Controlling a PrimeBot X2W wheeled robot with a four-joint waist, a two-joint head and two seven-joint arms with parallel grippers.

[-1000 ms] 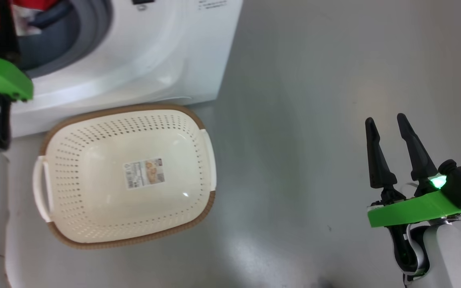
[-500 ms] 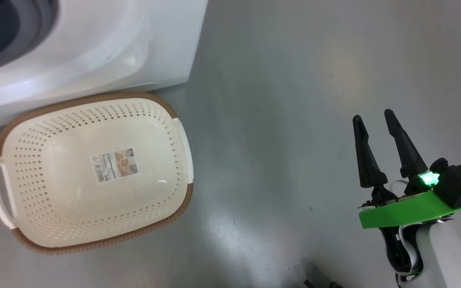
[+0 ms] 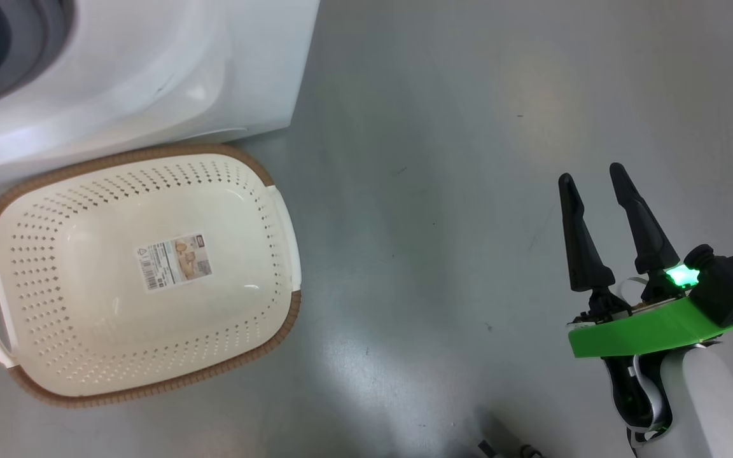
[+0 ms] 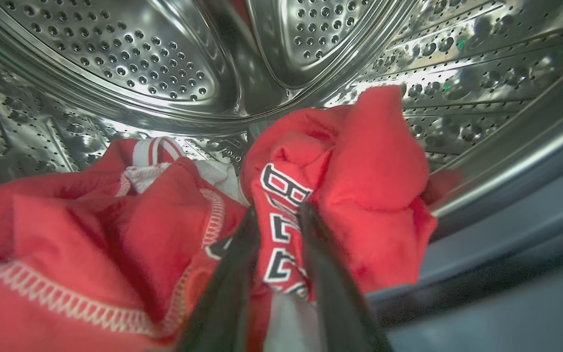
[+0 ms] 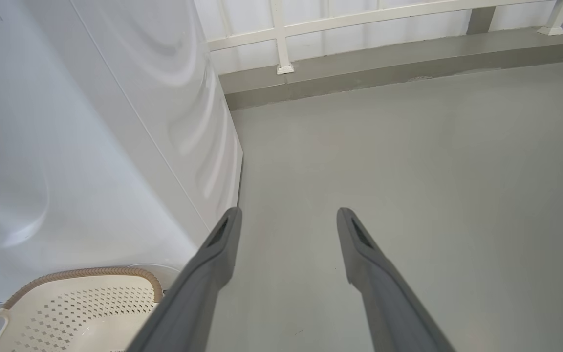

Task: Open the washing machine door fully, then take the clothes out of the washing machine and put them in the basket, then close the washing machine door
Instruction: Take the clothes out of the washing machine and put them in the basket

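Clothes (image 4: 374,161), bright red with white trim and lettering, lay heaped low in the steel drum (image 4: 130,58) of the washing machine (image 3: 150,63). The left pincer (image 4: 280,211) reached into the drum with its two dark fingers drawn close on either side of a raised fold bearing the lettering, pinching it. That high fold looked like the easiest part to lift free.

The basket (image 3: 35,254) sat on the grey floor (image 3: 436,191), touching the foot of the machine front. It held nothing but its sticker (image 3: 172,261). Placed just below the opening, it seemed meant to give the clothes only a short way to travel.

The right pincer (image 3: 592,173) hung over bare floor well to the right of the basket, fingers spread apart and holding nothing, probably parked clear of the work.

Compared with a second before, the head camera had swung. The machine's opening, with its patch of red and the left arm's green mount, had slid almost out at the upper left. The basket lay nearer the left edge without itself having moved. The left fingers had narrowed from wide apart, and the right ones stayed spread.
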